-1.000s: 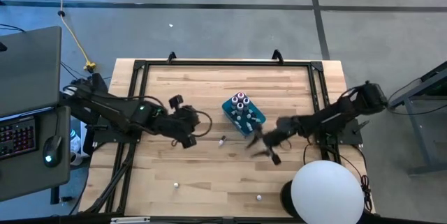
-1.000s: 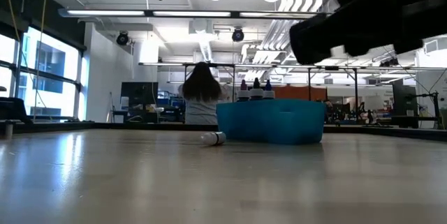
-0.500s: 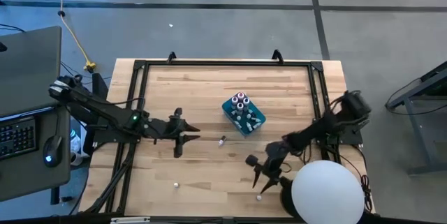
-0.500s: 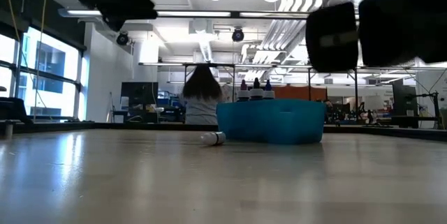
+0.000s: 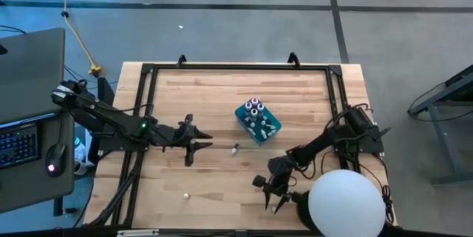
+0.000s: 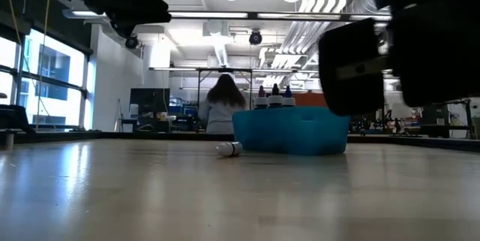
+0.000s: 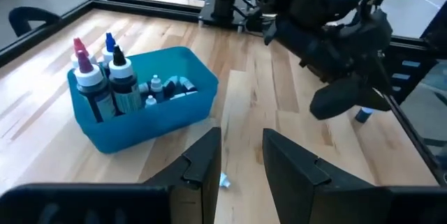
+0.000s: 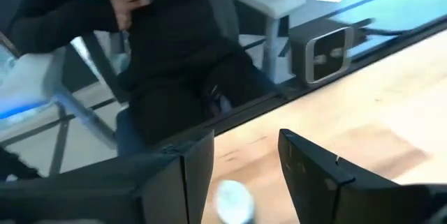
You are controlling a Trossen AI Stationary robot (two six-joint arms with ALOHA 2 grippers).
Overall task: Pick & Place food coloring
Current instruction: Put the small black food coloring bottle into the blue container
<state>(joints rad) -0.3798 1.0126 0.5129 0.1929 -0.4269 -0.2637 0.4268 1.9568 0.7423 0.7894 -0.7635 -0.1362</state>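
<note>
So the right hand is down near the front edge of the pale wooden surface, fingers spread with a tiny whitish bottle sitting right between them, not pinched. The left hand hangs over the left-middle with its fingers a little apart, holding nothing. Most food coloring bottles stand in the teal rectangular plastic box mid-surface, one small bottle lying just beside it, another near the front.
</note>
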